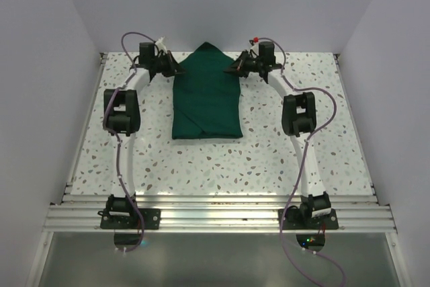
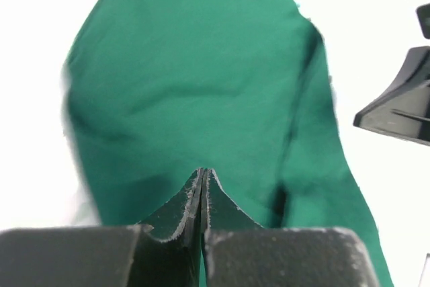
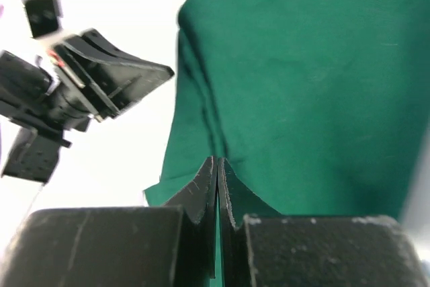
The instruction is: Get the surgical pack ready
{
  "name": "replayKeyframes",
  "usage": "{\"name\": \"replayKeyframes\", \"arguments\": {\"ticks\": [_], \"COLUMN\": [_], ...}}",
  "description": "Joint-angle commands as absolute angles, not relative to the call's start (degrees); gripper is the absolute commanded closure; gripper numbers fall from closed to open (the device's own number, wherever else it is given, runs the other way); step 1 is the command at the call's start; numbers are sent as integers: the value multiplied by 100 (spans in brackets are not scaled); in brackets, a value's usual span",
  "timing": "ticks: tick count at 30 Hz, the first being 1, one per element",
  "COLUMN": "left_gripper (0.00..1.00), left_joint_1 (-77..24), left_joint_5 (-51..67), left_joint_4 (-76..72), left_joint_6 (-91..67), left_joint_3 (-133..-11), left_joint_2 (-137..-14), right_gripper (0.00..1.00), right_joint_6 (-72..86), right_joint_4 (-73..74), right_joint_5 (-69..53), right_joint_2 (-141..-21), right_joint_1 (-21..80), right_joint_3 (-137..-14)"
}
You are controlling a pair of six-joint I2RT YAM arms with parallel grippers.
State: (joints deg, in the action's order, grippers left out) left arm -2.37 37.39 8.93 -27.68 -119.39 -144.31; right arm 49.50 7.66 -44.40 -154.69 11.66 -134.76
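Top external view showed left gripper (image 1: 175,69) and right gripper (image 1: 234,68) closed, each pinching a far edge of the green cloth (image 1: 205,102); one thin pinch slipping could spoil the fold.

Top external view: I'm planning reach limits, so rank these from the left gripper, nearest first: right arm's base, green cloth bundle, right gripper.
1. The green cloth bundle, central, its far left corner pinched by the left gripper.
2. The right gripper, at the bundle's far right corner.
3. The right arm's base, near edge, right side.
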Motion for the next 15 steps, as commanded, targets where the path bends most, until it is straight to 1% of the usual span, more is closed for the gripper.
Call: {"name": "replayKeyframes", "arguments": {"ticks": [1,5,6,11,15], "left_gripper": [97,97,97,98,99], "left_joint_1": [-53,-44,-44,-9,-9], "left_joint_5": [3621,3665,3474,3411,3331], "left_joint_4": [1010,1099,1142,1651,1705], "left_joint_6": [-3225,-3094,-3024,-2883,-2637], "left_joint_3": [-12006,-11594,-11358,-11092,-10470], "left_joint_2": [-14941,-14881,-14845,-14792,-14503], "right_gripper": [100,100,100,100,100], "right_joint_6": [5344,5291,5256,4957,4546], "right_joint_4": [632,773,817,1098,1440], "right_joint_5": [-4333,-4350,-4351,-4333,-4403], "right_joint_2": [-15943,-16014,-16022,-15821,-15557], "right_joint_1": [1099,1099,1090,1081,1072], "right_joint_3": [-13614,-13360,-13229,-12815,-12360]}}
